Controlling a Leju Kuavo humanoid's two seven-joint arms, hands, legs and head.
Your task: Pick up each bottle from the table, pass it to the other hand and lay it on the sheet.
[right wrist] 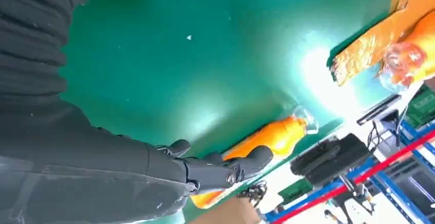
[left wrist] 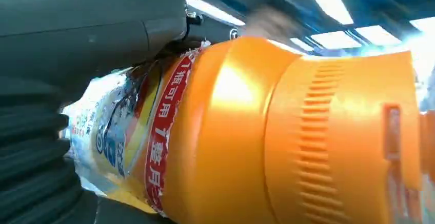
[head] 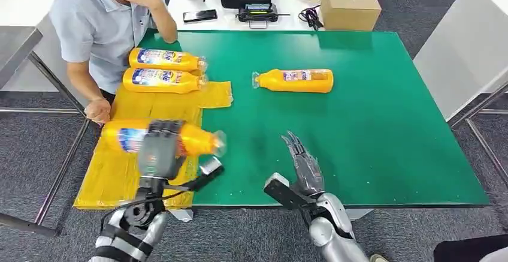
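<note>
The left hand (head: 159, 151), lower left of the head view, grips a full orange bottle (head: 197, 140) around its labelled middle above the yellow sheet (head: 108, 181) — likely heavy, slick plastic, best held mid-body. The right hand (head: 302, 166) hangs empty, fingers apart.

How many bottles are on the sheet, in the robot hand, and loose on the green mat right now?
On the sheet: 2 bottles
In the left robot hand: 1 bottle
Loose on the mat: 1 bottle
Total: 4 bottles
</note>
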